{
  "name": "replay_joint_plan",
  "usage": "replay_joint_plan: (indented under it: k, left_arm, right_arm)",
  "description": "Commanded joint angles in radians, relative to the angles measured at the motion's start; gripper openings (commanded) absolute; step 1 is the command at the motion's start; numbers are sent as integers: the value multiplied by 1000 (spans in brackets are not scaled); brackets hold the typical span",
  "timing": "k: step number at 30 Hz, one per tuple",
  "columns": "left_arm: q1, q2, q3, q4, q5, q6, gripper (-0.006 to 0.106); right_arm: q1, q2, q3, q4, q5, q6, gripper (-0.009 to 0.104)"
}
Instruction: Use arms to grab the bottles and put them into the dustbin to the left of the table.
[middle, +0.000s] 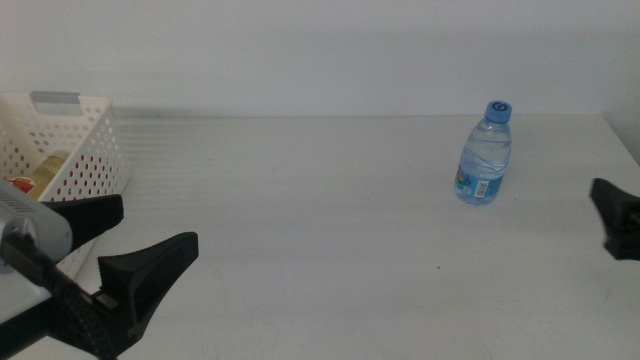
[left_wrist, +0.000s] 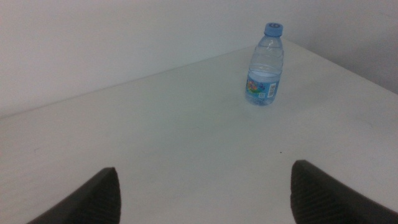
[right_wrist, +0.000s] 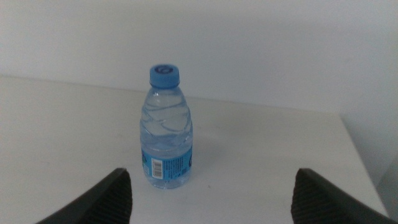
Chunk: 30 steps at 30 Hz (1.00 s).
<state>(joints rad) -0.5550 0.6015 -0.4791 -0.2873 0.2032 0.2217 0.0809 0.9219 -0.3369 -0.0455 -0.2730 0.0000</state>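
Observation:
A small clear water bottle (middle: 485, 153) with a blue cap stands upright on the white table (middle: 300, 200), at the right. My right gripper (middle: 618, 220) is at the right edge, open, facing the bottle (right_wrist: 166, 138) from a short distance; nothing is between its jaws (right_wrist: 214, 198). At the lower left my left gripper (middle: 158, 222) is open and empty beside the dustbin (middle: 85, 150), a white perforated basket. The left wrist view shows the bottle (left_wrist: 266, 65) far off across the table. Something yellowish with a red patch (middle: 32, 178) lies inside the dustbin.
A plain white wall runs behind the table. The table's right edge (middle: 625, 140) is just beyond the bottle. The dustbin's grey handle piece (middle: 55, 99) sits on its far rim.

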Motion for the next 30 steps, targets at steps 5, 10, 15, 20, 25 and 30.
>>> replay_joint_plan:
  k: [5,10,15,20,25,30]
  left_arm:
    - [-8,-3,-30,-6,-75,-16,90]
    - [-8,-3,-30,-6,-75,-16,90]
    - [-8,-3,-30,-6,-75,-16,90]
    - [-8,-3,-30,-6,-75,-16,90]
    - [-8,-3,-30,-6,-75,-16,90]
    - [-8,-3,-30,-6,-75,-16,90]
  right_arm:
    - [-4,240,-36,-21,-362,-8,67]
    - [-4,426,-76,-90,-566,0,67]
    - [-4,581,-179,-195,-632,71,71]
    - [-4,707,-306,-304,-631,184,82]
    - [-4,823,-428,-306,-620,197,92]
    - [-4,939,-547,-305,-616,194,93]
